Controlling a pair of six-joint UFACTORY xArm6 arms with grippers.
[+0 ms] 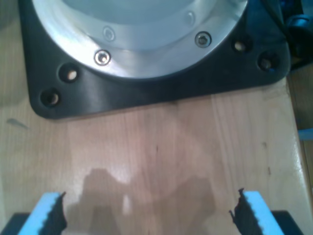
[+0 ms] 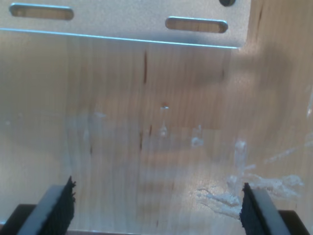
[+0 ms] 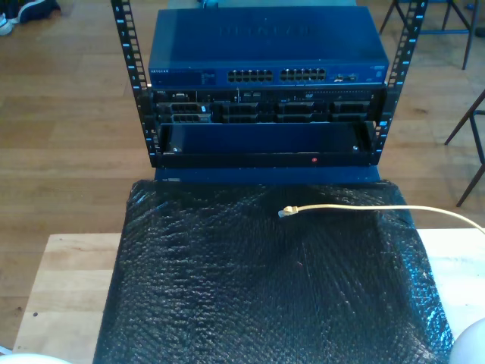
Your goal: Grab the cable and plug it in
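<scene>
Lying on black wrap, cable (image 3: 356, 207) in exterior view, both grippers' fingers wide.

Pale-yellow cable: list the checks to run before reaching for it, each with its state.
1. Thin pale-yellow cable lies free on the black bubble-wrap mat: ok.
2. Its clear plug is uncovered, pointing toward the exterior view's left: ok.
3. My first gripper open, nothing between its fingers: ok.
4. My second gripper open, above bare wood: ok.
5. Blue network switch ports face the mat: ok.
6. Which port is free: cannot tell.
</scene>
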